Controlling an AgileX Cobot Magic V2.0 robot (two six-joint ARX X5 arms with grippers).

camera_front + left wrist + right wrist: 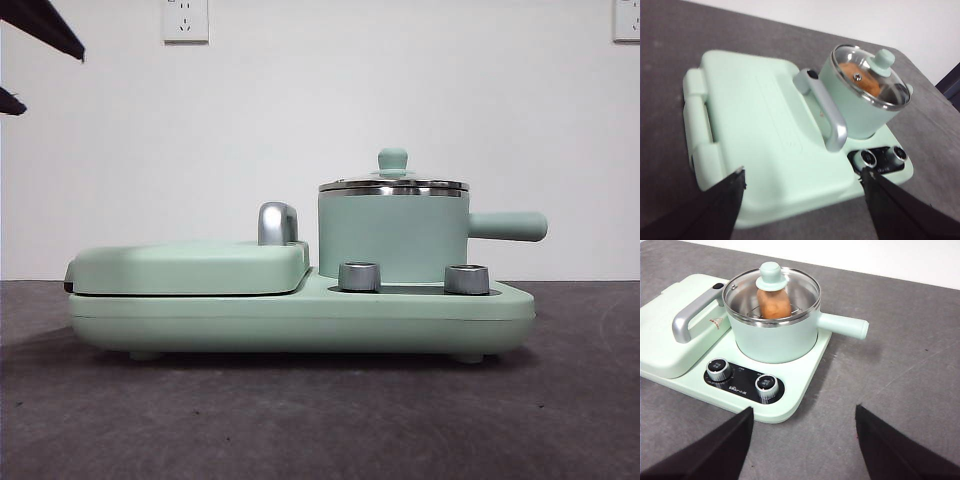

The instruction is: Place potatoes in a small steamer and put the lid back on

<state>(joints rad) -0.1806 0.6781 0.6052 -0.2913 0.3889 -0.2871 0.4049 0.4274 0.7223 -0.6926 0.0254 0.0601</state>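
The small steamer (392,235) (855,107) (775,337) stands on the right half of the mint-green cooker base, its straight handle (842,325) pointing sideways. The glass lid (393,183) (871,75) (771,290) sits flat on the pot's rim, green knob on top. Through the glass the orange-brown potato (774,303) (857,82) lies inside the pot. My left gripper (802,182) hovers open above the grill plate end, holding nothing. Off the cooker's front edge, over bare table, my right gripper (805,415) is open and holds nothing. In the front view only black arm tips (40,25) show at the top left corner.
The flat hinged grill plate (190,265) (755,130) with its silver handle (277,223) (690,317) fills the left half of the base. Two silver knobs (360,276) (466,279) sit in front of the pot. Dark grey table (320,420) surrounds the cooker; a white wall stands behind.
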